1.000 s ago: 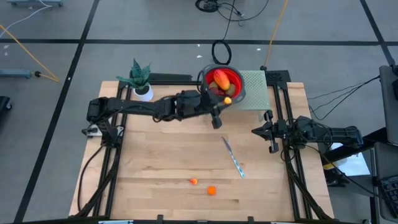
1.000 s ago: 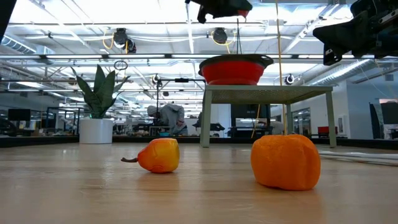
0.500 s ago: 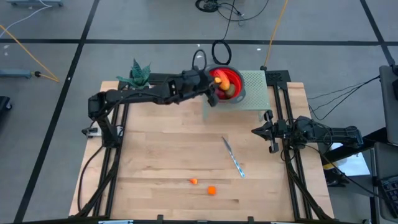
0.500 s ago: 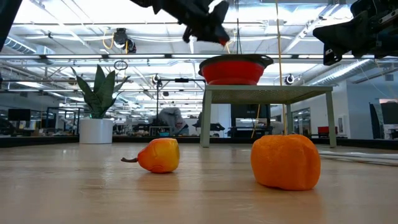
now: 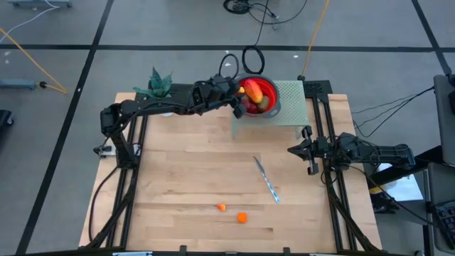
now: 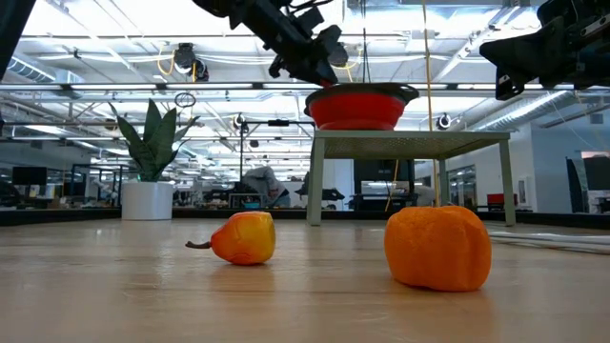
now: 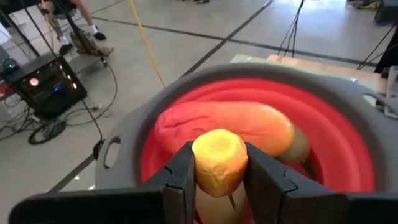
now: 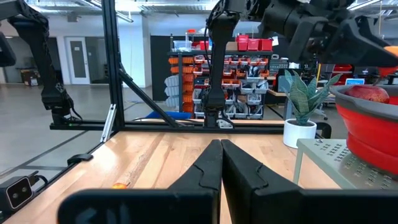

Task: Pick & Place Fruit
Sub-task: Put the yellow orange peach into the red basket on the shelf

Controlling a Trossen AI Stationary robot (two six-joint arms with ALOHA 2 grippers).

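high view: two orange fruits (image 5: 242, 217) loose

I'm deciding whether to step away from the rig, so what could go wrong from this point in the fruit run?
The left gripper holds a yellow fruit over the red bowl, near its rim; released there, it might bounce off the long red-orange piece and roll out. The knife lies between the bowl and the two orange fruits remaining on the table, so a low pass could nudge it. The right gripper waits shut at the table's right edge.
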